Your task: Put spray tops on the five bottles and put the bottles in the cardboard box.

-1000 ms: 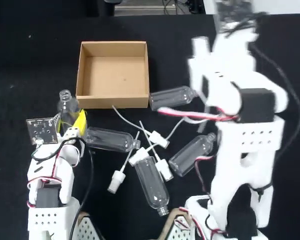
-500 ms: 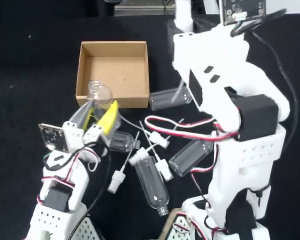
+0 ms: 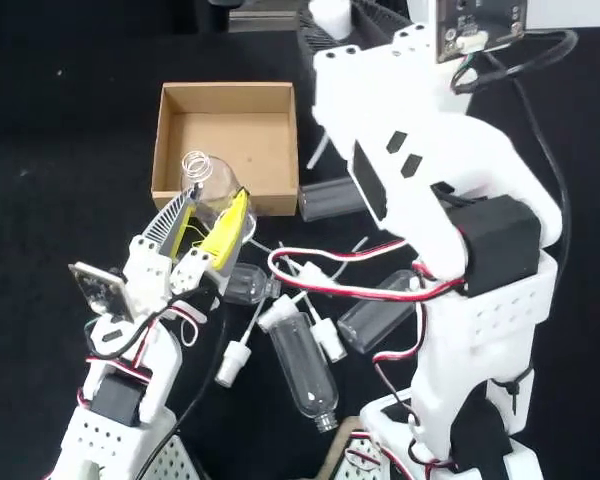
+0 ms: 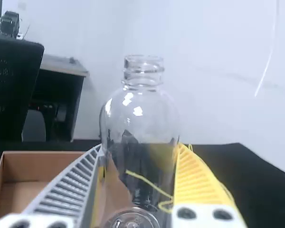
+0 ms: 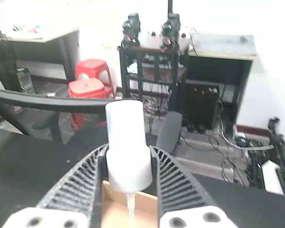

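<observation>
A clear, uncapped bottle (image 4: 140,123) is clamped by its lower body between the fingers of the left gripper (image 3: 206,208). It is lifted off the black table (image 3: 70,150) and seen against the front wall of the open cardboard box (image 3: 225,140). A white spray top (image 5: 127,137) is gripped by the right gripper (image 5: 129,152), with its thin tube hanging down. Four more bottles (image 3: 302,368) are lying near the box among four loose spray tops (image 3: 233,362). Two of these bottles are partly hidden by the right arm (image 3: 450,200), and one by the left gripper.
</observation>
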Robot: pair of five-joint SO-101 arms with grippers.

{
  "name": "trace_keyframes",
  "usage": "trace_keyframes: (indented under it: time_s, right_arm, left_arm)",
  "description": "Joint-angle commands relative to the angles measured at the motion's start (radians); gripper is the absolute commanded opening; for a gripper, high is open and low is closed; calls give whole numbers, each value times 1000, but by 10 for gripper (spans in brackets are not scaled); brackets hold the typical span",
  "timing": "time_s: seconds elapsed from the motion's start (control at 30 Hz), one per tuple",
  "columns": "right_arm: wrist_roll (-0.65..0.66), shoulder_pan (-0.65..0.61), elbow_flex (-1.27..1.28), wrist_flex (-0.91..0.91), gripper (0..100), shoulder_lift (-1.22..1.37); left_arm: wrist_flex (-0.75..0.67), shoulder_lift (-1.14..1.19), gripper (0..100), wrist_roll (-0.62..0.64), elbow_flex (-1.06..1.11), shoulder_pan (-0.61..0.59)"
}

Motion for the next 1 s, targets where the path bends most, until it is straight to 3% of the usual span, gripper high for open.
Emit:
trace_keyframes:
  time_s: [0.0, 0.23, 0.97]
  right_arm:
    - [-5, -48, -54, -61, 11, -2]
    - [-5, -81, -53, -71, 11, 2]
    - [-5, -75, -65, -61, 11, -7]
  left_arm:
    - [48, -17, 30, 3, 19, -67]
    - [3, -17, 30, 11, 19, -160]
    - [0, -15, 30, 2, 19, -231]
